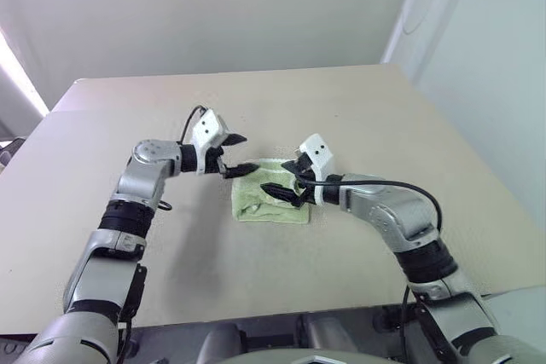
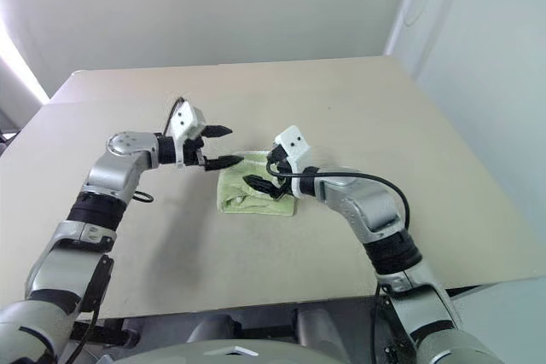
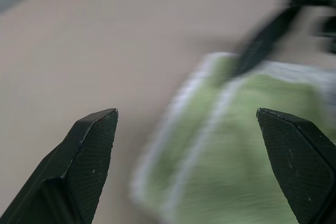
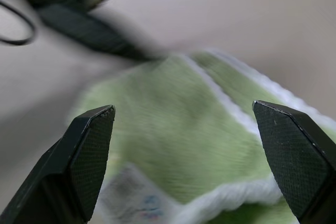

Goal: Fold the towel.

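Note:
The towel (image 1: 271,200) is a small light green cloth with white edging, lying folded into a compact rectangle in the middle of the table. My left gripper (image 1: 240,153) hovers at its far left corner, open, with one finger just over the towel's edge. My right gripper (image 1: 284,178) is open above the towel's right half, one finger low over the cloth. In the left wrist view the towel (image 3: 247,150) lies ahead between the wide-apart fingers (image 3: 94,145). The right wrist view shows the towel (image 4: 178,129) with a white label (image 4: 134,203) at its near edge. Neither gripper holds anything.
The beige table (image 1: 358,108) stretches wide on all sides of the towel. Its front edge runs close to my body and its right edge drops off near a pale wall. A thin black cable loops from my right forearm (image 1: 401,189).

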You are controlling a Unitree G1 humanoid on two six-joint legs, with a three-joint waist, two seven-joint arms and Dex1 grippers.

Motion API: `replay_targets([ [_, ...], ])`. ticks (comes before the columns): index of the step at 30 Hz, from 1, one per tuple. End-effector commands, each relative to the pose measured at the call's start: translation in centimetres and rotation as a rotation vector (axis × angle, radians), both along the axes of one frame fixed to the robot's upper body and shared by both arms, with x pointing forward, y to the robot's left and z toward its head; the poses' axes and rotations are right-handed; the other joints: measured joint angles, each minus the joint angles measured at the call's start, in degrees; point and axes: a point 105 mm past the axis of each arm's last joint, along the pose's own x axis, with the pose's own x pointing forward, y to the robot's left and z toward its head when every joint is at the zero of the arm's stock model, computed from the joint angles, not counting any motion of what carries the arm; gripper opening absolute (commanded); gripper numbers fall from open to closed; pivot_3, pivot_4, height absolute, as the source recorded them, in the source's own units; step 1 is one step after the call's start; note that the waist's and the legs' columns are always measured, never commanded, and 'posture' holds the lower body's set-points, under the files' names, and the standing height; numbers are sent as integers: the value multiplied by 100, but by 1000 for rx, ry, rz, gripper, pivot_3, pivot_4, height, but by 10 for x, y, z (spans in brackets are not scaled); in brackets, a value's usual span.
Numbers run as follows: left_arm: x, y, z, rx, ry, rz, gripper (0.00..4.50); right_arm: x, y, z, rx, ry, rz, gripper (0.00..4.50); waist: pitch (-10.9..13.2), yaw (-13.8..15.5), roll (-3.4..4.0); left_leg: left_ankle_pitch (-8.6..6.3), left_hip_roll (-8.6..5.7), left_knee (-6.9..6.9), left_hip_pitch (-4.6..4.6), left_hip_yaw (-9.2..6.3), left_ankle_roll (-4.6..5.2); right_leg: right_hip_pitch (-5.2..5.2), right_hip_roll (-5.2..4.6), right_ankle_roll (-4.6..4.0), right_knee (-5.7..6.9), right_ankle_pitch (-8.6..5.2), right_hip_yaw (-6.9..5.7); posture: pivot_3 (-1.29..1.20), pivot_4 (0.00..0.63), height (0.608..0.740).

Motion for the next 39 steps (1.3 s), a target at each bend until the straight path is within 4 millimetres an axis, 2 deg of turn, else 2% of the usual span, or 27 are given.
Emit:
replay_targets([
  [1,-15,2,-15,93,-24,-77,4464,-2,1,-10,-61,-28,20,4406,0,-7,0,0,0,0,0,0,0,-1,0,0,1,0,0,0,0,712],
  [3,-21,4,-31,146,-17,-96,4464,-7,-1,-19,-85,-10,27,4406,0,-10,0,0,1,0,0,-2,0,-1,1,0,2,0,-1,0,0,712],
  [7,-19,13,-59,234,-24,-73,4464,-11,-3,-30,-120,1,24,4406,-1,25,-2,0,-1,5,17,-2,0,17,0,2,1,-5,-1,0,0,712],
  [12,-12,13,-66,217,-20,-54,4464,-10,-7,-40,-178,0,10,4406,-4,24,-1,0,0,2,85,0,0,82,0,2,1,-23,-1,0,0,712],
  [16,-11,12,-55,133,-16,-74,4464,-4,-8,-33,-151,-16,-9,4406,-8,22,-2,0,0,3,91,-3,-1,90,3,1,3,-22,-1,0,0,712],
  [21,-17,19,-34,20,36,-131,4464,3,-14,-12,-63,-36,-25,4406,-7,18,-2,0,0,3,77,-3,0,77,2,1,1,-21,0,0,0,712],
  [25,-23,31,-8,-11,78,-185,4464,2,-15,16,64,-56,1,4406,-5,-12,-2,0,0,-1,65,-3,0,64,3,2,-1,-21,0,0,0,712],
  [28,-26,40,13,-24,91,-200,4464,2,-19,20,76,-67,8,4406,-5,-77,-2,0,1,-4,66,-5,0,63,3,2,0,-22,-1,0,0,712],
  [31,-28,54,32,-23,103,-195,4464,-5,-16,36,118,-92,67,4406,-3,-116,0,0,1,-4,68,-4,0,64,2,2,0,-23,0,0,0,712],
  [33,-21,62,42,-29,94,-150,4464,-13,-12,42,121,-114,125,4406,-2,-121,0,0,1,-4,69,-5,0,64,3,2,0,-23,0,0,0,712],
  [36,-16,66,42,-16,93,-108,4464,-33,3,39,101,-118,266,4406,-2,-116,1,0,1,-5,71,-5,0,64,3,3,0,-23,-1,0,0,712],
  [39,-23,61,38,-22,120,-123,4464,-46,15,32,41,-141,366,4406,-2,-131,1,0,2,-8,72,-5,0,63,4,3,-1,-24,-1,0,0,712],
])
